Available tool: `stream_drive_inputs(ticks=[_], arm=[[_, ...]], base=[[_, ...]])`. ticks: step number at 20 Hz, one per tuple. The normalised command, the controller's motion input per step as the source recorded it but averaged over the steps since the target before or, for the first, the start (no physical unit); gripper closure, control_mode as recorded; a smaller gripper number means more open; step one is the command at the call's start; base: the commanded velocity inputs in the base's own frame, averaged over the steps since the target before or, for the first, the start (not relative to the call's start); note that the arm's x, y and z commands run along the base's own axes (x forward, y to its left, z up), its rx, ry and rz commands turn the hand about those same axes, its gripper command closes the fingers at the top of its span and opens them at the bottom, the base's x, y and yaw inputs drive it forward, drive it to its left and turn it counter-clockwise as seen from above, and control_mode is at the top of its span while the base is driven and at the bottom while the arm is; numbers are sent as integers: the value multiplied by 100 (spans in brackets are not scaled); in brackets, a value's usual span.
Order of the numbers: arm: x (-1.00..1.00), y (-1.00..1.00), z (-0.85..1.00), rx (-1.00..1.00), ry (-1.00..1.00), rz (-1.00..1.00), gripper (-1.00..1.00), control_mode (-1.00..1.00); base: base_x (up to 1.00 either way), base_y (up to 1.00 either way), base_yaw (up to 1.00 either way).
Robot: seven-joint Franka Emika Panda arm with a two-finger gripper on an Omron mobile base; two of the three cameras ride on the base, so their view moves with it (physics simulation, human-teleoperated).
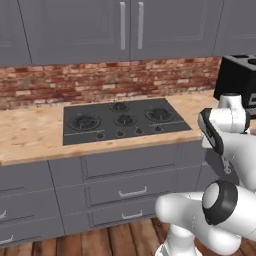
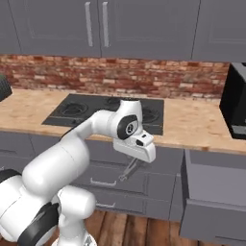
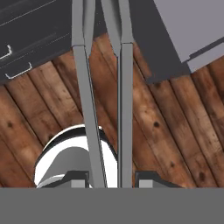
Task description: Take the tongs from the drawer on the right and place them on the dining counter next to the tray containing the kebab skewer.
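Gripper (image 2: 129,168) clamping narrowly on tongs (image 3: 124,109), dangling them above wooden floor (image 3: 175,131), beside open drawer (image 2: 216,192).

Tongs (image 3: 105,100) in the claw (image 3: 111,179), above the floor (image 3: 175,144), left of the open drawer (image 2: 214,202).

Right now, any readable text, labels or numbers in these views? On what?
None readable.
Hob: knobs and burners carry no markings.
Black appliance on the counter: no label visible.
Tongs in the gripper: plain metal, no stamp.
Drawer front: blank.
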Motion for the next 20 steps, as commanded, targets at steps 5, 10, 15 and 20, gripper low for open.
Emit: stream_drive_inputs(ticks=[5, 10, 15, 20], arm=[[0, 0, 0, 0, 0, 0, 100, 100], [0, 0, 0, 0, 0, 0, 100, 100], [0, 0, 0, 0, 0, 0, 100, 100], [0, 0, 0, 0, 0, 0, 100, 100]], base=[[-43, 40, -45], [-23, 15, -81], [-13, 8, -87], [-10, 1, -85]])
